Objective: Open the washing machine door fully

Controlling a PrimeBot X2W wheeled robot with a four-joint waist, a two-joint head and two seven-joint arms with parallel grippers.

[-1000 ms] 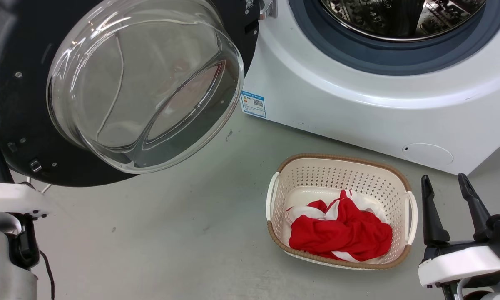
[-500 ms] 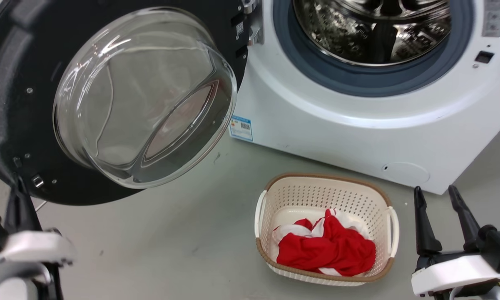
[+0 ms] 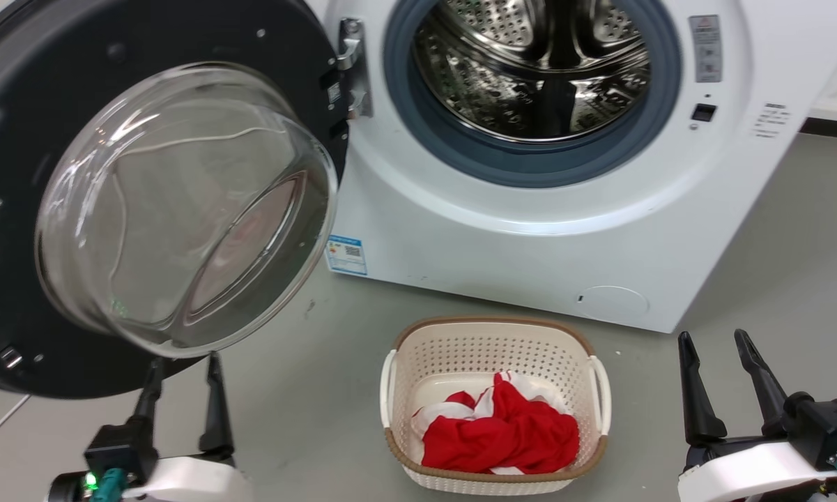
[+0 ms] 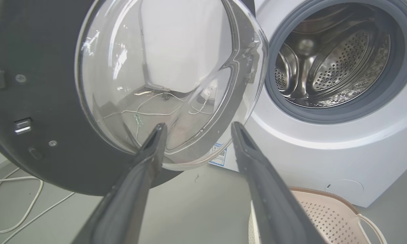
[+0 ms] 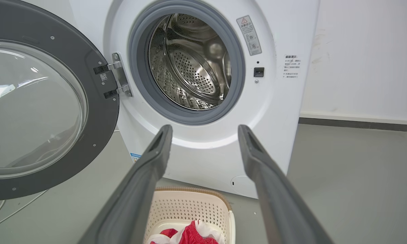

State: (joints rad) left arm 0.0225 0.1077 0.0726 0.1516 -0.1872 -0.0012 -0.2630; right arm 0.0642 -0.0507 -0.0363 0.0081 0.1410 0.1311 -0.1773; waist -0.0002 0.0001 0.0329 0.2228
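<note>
Washing machine door [image 3: 153,209] stands swung out to the left of the drum opening, hung on its hinge [image 3: 352,66] at the washing machine [image 3: 530,230] front. The left gripper [image 3: 186,359] hovers just under its lower rim, fingers apart and empty. The right gripper [image 3: 712,336], also spread, sits near the basket [image 3: 390,376]. Any final push is best made on the black rim far from the hinge, following its arc, not on the glass.

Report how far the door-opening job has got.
Done: the washing machine door stands swung wide on its hinge, the drum fully exposed. In hand: nothing; the left pincer is open near the door's lower rim, the right pincer open beside the basket. Left: probably nothing, at most a last nudge wider.
</note>
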